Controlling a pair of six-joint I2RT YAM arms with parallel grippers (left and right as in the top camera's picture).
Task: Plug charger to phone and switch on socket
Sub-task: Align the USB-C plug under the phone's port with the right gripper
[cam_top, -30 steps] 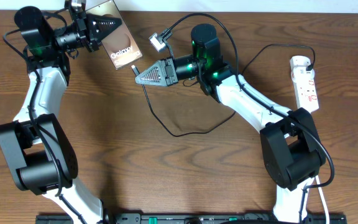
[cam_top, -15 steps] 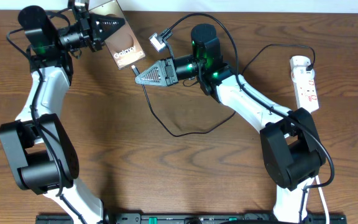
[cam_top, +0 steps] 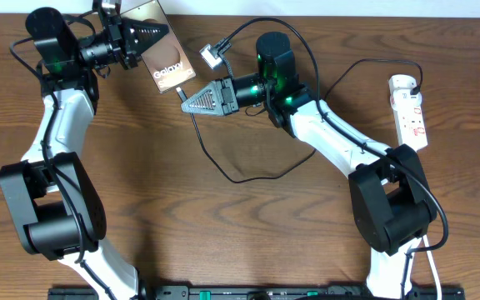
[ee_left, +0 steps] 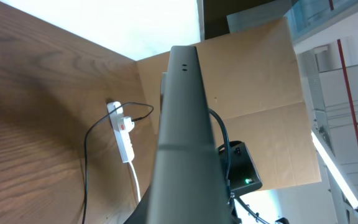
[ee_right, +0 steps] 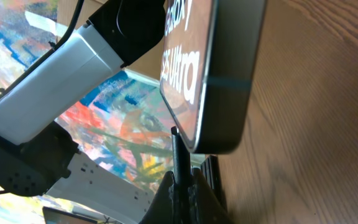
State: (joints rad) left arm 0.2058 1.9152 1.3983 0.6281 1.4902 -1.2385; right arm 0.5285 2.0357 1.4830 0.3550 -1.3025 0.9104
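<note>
The phone [cam_top: 167, 57] is a brown-grey slab with white "Galaxy" lettering, held tilted above the table at the back left. My left gripper [cam_top: 146, 35] is shut on its upper end. In the left wrist view the phone [ee_left: 185, 137] fills the middle, edge-on. My right gripper [cam_top: 185, 98] is shut on the charger's black connector tip [ee_right: 178, 155], which stands just below the phone's bottom edge [ee_right: 219, 93]. I cannot tell if the tip touches the phone. The charger cable [cam_top: 240, 175] loops over the table. The white socket strip [cam_top: 410, 108] lies at the far right.
A small grey wrist camera with a black cable is mounted on the right arm. The socket strip with its white cord also shows in the left wrist view [ee_left: 124, 134]. A cardboard panel [ee_left: 260, 81] stands behind the table.
The left gripper has moved the phone a little to the right, closer to the connector tip. The right arm has stayed still.
</note>
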